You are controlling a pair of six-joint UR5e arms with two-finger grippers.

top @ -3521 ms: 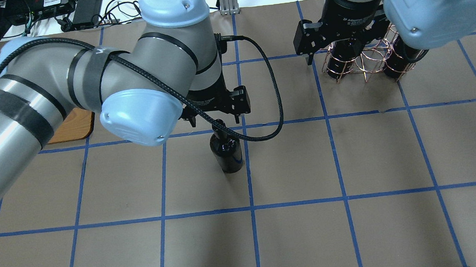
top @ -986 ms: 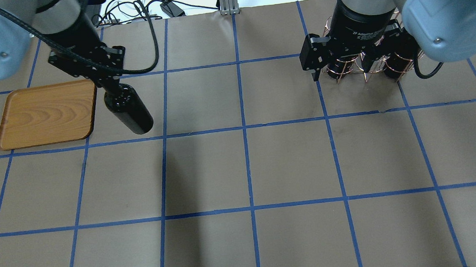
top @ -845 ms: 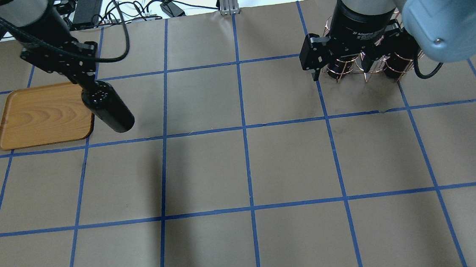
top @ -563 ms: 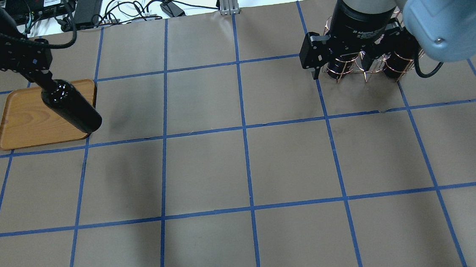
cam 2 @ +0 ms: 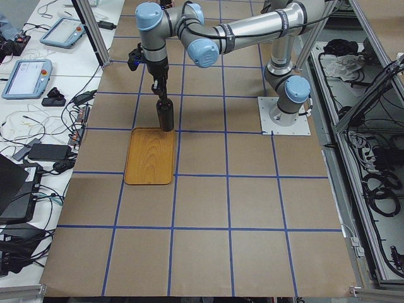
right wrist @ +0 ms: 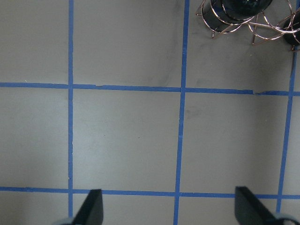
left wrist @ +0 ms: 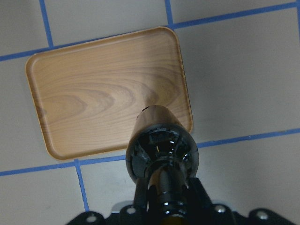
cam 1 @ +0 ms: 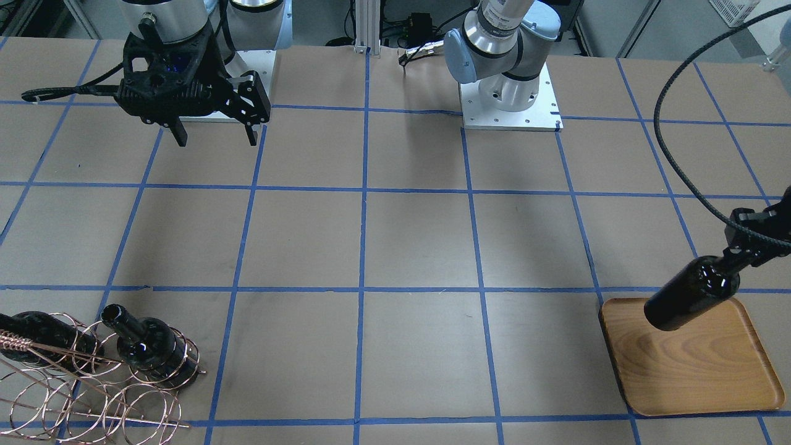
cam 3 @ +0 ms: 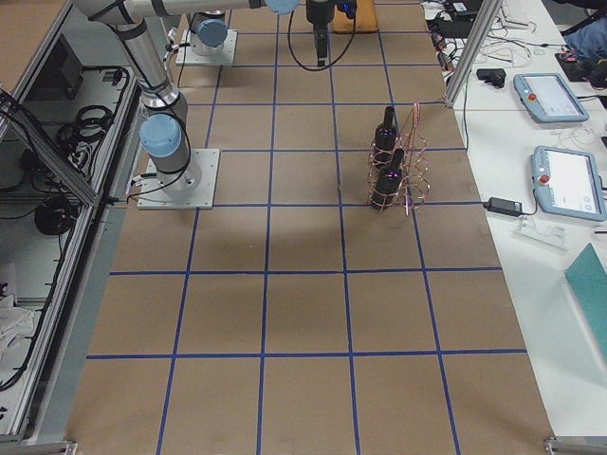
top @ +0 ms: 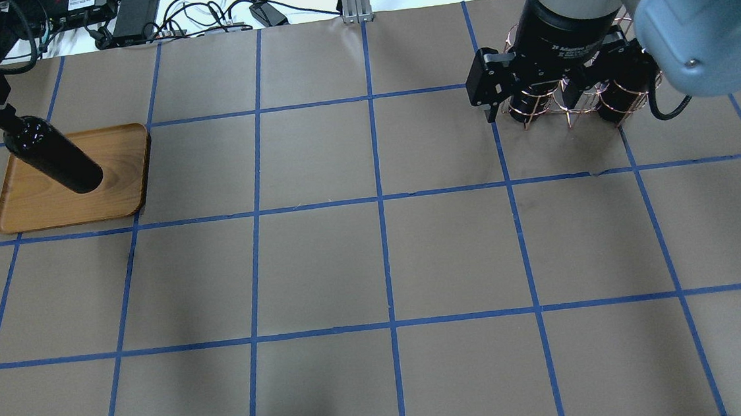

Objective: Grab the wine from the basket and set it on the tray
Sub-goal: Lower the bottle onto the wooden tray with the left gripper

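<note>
In the upper left of the overhead view, the left gripper (top: pixel 1 117) is clamping its fingers on the neck of the wine (top: pixel 56 163). The bottle is hanging base-down over the tray (top: pixel 121 188), and the gripper is partly running off the frame's edge. In the left wrist view the bottle's base is overlapping the tray's lower right rim, close to a corner. Whether the glass is touching the wood cannot be told.

The tray is lying flat near the table (top: pixel 388 259) edge, its rim just beside blue tape lines. A wide stretch of brown, tape-gridded paper is separating it from the basket (cam 1: pixel 93 395), which is well apart at the lower left of the front-facing view and cut off by that frame's edges. Two other dark bottles (cam 1: pixel 148 349) are sitting in its copper loops. From overhead, the right arm is hiding much of the basket.

The right gripper (cam 1: pixel 215 139) is hovering over the paper at the front-facing view's upper left, fingers spread apart and holding nothing. Its wrist view is catching only the basket's edge at top right.
</note>
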